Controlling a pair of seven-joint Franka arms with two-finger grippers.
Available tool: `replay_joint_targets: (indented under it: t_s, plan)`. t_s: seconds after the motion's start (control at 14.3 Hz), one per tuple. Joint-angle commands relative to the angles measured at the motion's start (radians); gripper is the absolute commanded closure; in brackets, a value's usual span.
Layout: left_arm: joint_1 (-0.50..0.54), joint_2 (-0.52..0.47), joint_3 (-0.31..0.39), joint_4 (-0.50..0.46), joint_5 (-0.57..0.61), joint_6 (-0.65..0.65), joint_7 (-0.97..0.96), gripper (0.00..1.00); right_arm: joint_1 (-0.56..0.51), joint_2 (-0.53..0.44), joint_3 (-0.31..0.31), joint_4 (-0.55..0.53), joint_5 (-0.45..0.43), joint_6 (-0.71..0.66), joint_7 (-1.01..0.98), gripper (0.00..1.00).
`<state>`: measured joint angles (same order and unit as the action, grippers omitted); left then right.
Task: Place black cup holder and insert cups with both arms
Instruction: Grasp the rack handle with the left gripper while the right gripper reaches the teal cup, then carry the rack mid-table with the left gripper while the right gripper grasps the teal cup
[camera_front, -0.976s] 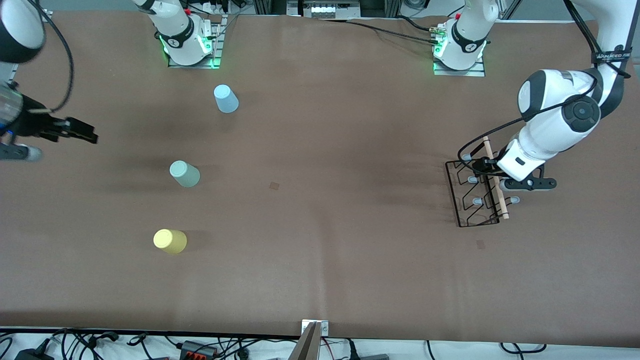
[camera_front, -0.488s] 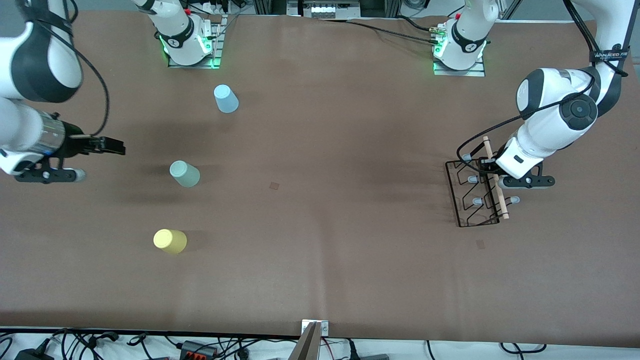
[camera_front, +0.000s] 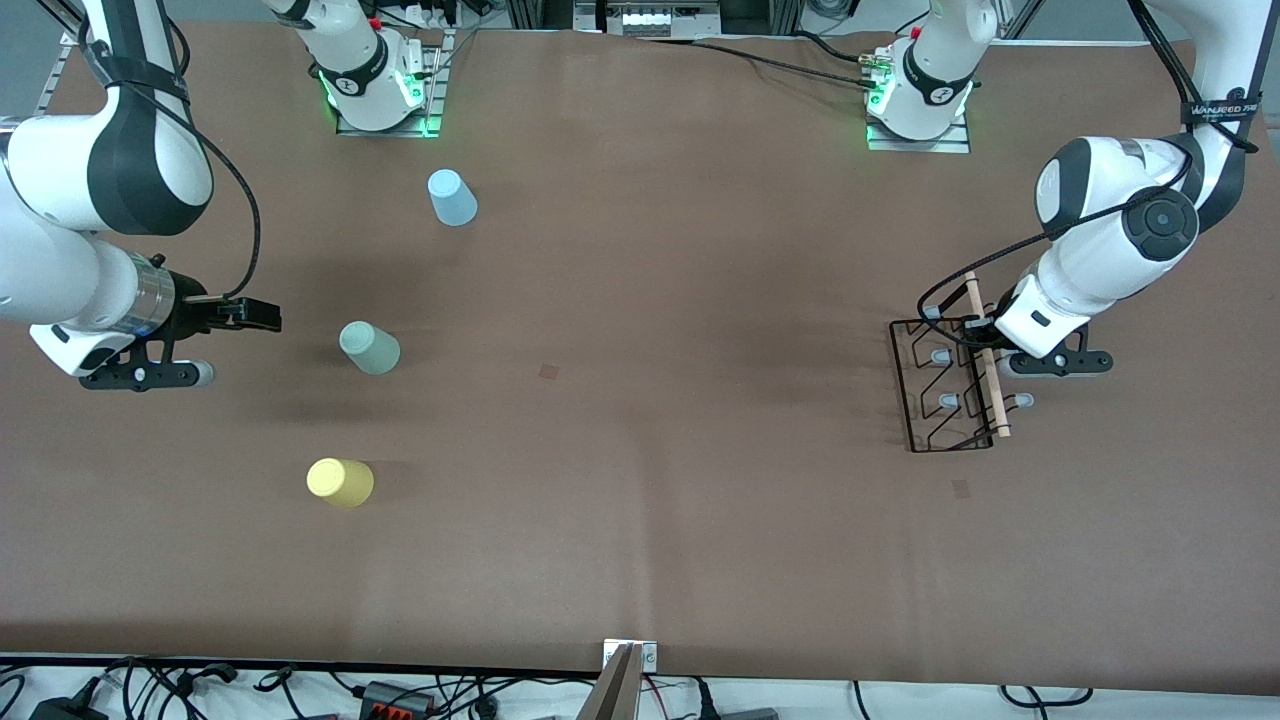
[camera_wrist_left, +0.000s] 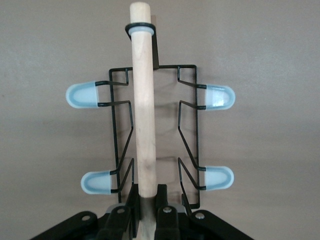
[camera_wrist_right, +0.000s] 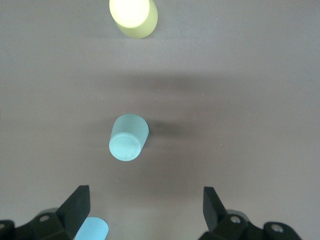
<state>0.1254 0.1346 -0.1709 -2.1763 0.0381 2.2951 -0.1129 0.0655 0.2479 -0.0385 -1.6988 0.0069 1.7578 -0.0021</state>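
Observation:
The black cup holder (camera_front: 903, 385) lies at the left arm's end of the table, with pale-tipped pegs (camera_wrist_left: 82, 95) on both sides. My left gripper (camera_front: 985, 335) is shut on its wooden rod handle (camera_wrist_left: 144, 100), near one end (camera_wrist_left: 146, 194). Three cups stand at the right arm's end: light blue (camera_front: 452, 197), mint green (camera_front: 369, 348) and yellow (camera_front: 340, 482). My right gripper (camera_front: 262, 318) is open and empty, over the table beside the mint cup. In the right wrist view the mint cup (camera_wrist_right: 128, 137) sits ahead of the open gripper (camera_wrist_right: 145, 197), apart from it.
The brown table (camera_front: 650, 400) carries two small dark marks (camera_front: 548, 371). The arms' bases (camera_front: 380, 90) stand at the table edge farthest from the camera. Cables (camera_front: 200, 685) lie along the nearest edge.
My right arm has swung in from the table's end toward the mint cup. My left gripper has just closed on the rod, and the cup holder has shifted slightly.

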Motion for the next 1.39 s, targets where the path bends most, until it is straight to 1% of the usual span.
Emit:
replay_joint_targets:
  t_s: [0.0,0.07,0.21,0.28,0.35,0.42,0.49,0.77,0.84,0.98,1.12,1.18,1.32]
  plan:
    - [-0.009,-0.027,-0.033,0.039,-0.015,-0.077,0.006,0.99,0.019,-0.002,-0.001,-0.002,0.012,0.006,0.022,0.0]
    - [-0.007,-0.026,-0.07,0.071,-0.015,-0.124,-0.004,0.99,0.019,0.007,-0.001,-0.002,0.012,0.006,0.027,0.0]
    - [-0.015,-0.015,-0.148,0.153,-0.015,-0.193,-0.12,0.99,0.019,0.017,-0.001,-0.002,0.013,0.002,0.025,0.0]
    - [-0.019,0.012,-0.198,0.212,-0.015,-0.235,-0.173,0.99,0.019,0.028,-0.001,-0.002,0.013,-0.003,0.024,0.0]
    - [-0.027,0.046,-0.255,0.284,-0.014,-0.305,-0.229,0.99,0.016,0.042,0.0,-0.002,0.018,-0.004,0.019,0.0]
    - [-0.038,0.074,-0.295,0.335,-0.007,-0.334,-0.296,0.99,0.017,0.054,0.0,0.005,0.027,-0.007,0.019,0.0]
    - [-0.073,0.1,-0.327,0.392,-0.004,-0.344,-0.366,0.99,0.023,0.059,-0.001,0.007,0.028,-0.011,0.004,0.0]
    - [-0.254,0.18,-0.334,0.558,-0.001,-0.39,-0.525,0.99,0.071,0.115,0.0,-0.008,0.031,0.017,0.007,0.0]
    - [-0.294,0.204,-0.334,0.594,0.0,-0.39,-0.548,0.99,0.091,0.116,0.0,-0.034,0.031,0.049,0.007,0.0]
    - [-0.37,0.252,-0.331,0.645,0.003,-0.388,-0.597,0.99,0.086,0.111,-0.001,-0.106,0.034,0.15,0.008,0.0]
    - [-0.449,0.302,-0.328,0.688,0.058,-0.384,-0.69,0.99,0.091,0.113,-0.001,-0.149,0.039,0.213,0.019,0.0]
    - [-0.478,0.339,-0.328,0.725,0.1,-0.384,-0.749,0.99,0.091,0.114,-0.001,-0.163,0.041,0.226,0.021,0.0]
    - [-0.516,0.407,-0.326,0.788,0.134,-0.381,-0.8,0.99,0.091,0.113,-0.001,-0.212,0.054,0.273,0.025,0.0]
